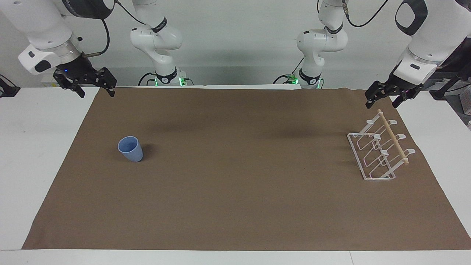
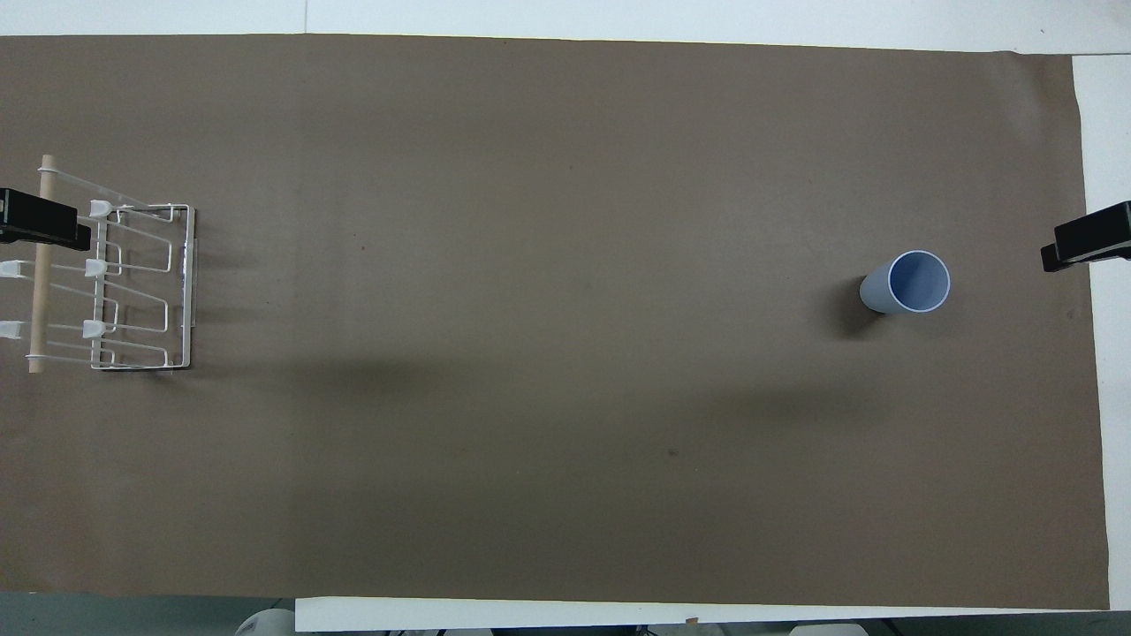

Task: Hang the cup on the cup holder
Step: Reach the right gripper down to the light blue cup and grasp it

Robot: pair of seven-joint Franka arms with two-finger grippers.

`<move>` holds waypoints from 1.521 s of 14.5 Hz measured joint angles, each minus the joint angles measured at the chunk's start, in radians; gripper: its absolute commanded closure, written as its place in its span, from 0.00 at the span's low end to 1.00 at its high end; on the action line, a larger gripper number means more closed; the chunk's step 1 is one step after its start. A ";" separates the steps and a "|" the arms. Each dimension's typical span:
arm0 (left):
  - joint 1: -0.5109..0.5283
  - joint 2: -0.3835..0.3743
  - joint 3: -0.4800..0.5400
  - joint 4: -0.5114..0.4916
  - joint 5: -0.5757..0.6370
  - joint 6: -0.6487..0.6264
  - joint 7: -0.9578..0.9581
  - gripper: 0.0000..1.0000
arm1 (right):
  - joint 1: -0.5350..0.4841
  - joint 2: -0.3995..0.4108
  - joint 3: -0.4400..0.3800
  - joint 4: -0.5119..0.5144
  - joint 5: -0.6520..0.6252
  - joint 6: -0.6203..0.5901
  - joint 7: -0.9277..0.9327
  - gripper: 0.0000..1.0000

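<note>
the desk [image 1: 33, 154] wears a brown mat [image 1: 235, 206]; the cup holder [image 1: 381, 151] sits at the left arm's end, looking light enough to skid if nudged. the cup [image 1: 130, 148] stands upright toward the right arm's end, likely light, stiff, slick plastic, best pinched across the rim. right hand [image 1: 96, 91] and left hand [image 1: 382, 99] hang spread apart, empty, above the mat's corners.

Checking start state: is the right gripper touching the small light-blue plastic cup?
Apart. The facing view shows the right gripper open, raised at the table's edge, bare brown mat between it and the upright cup.
</note>
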 measured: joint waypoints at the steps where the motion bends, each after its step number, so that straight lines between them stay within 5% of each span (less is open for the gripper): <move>1: 0.000 0.000 -0.001 0.000 0.000 0.000 0.000 0.00 | 0.000 0.000 0.000 0.000 0.000 0.000 0.000 0.00; 6: -0.001 0.000 -0.001 0.000 0.000 0.000 0.000 0.00 | 0.002 -0.001 0.001 -0.010 0.000 0.022 0.000 0.00; 12: 0.000 0.000 0.000 0.000 0.000 0.000 0.000 0.00 | 0.025 -0.013 0.003 -0.242 0.000 0.293 -0.021 0.02; 22: 0.001 0.000 0.001 0.000 0.000 0.000 0.000 0.00 | -0.063 0.109 -0.002 -0.502 0.000 0.666 -0.273 0.09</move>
